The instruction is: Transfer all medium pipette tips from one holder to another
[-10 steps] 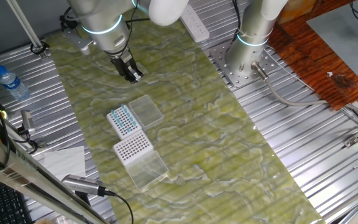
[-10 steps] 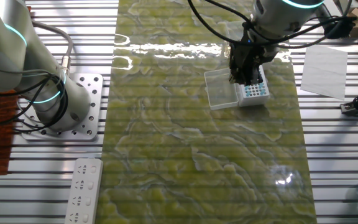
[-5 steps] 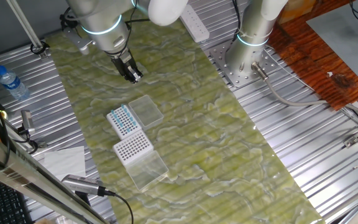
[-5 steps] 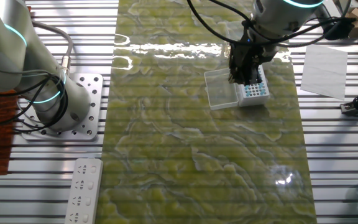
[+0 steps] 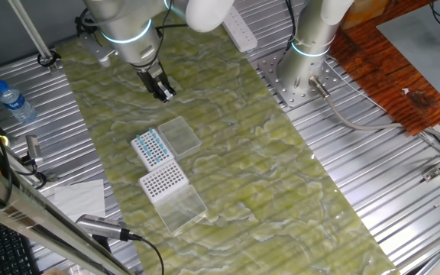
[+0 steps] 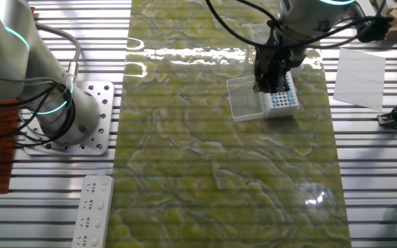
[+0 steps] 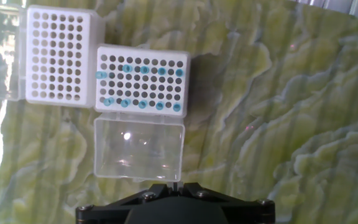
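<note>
Tips: medium pipette tips (image 7: 143,87), blue tops in holder (image 7: 185,81); likely light, fragile. You'd grip at the collar.
Gripper (image 5: 164,95): above mat; open/closed can't tell.

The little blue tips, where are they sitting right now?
In the hand view, the blue tips stand in the right-hand white holder, beside the empty holder and above its open clear lid, on the green mat.

The ribbed metal table (image 5: 403,206) is covered by a green patterned mat (image 5: 266,168). On the mat, two white tip holders (image 7: 143,79) (image 7: 58,55) are placed side by side, each with a clear lid (image 7: 139,147) opened flat. A water bottle (image 5: 12,101), paper (image 6: 358,78) and a power strip (image 6: 94,210) are seen on the bare metal.
</note>
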Controlling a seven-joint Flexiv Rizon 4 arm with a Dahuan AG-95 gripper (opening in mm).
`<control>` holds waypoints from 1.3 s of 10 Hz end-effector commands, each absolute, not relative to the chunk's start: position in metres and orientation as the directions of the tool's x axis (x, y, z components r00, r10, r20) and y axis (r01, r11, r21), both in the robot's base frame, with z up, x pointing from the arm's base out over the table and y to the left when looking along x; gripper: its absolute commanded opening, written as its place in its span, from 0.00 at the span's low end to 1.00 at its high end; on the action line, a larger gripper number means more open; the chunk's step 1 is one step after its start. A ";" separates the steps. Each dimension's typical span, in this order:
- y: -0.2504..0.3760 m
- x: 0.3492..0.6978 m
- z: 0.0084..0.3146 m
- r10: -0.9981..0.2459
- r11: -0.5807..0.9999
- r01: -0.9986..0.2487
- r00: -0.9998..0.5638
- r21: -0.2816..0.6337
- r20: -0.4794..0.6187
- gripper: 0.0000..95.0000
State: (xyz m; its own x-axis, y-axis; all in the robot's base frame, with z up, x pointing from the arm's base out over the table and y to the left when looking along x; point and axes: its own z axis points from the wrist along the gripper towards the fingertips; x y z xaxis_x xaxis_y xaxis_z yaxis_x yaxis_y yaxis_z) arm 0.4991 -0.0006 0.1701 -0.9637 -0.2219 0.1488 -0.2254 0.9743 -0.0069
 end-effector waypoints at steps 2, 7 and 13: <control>0.000 0.500 0.170 -0.241 0.970 -0.245 -0.958 -0.008 0.153 0.00; 0.000 0.500 0.170 -0.318 0.947 -0.320 -0.941 0.002 0.115 0.00; 0.000 0.500 0.170 -0.316 0.948 -0.318 -0.942 -0.001 0.110 0.00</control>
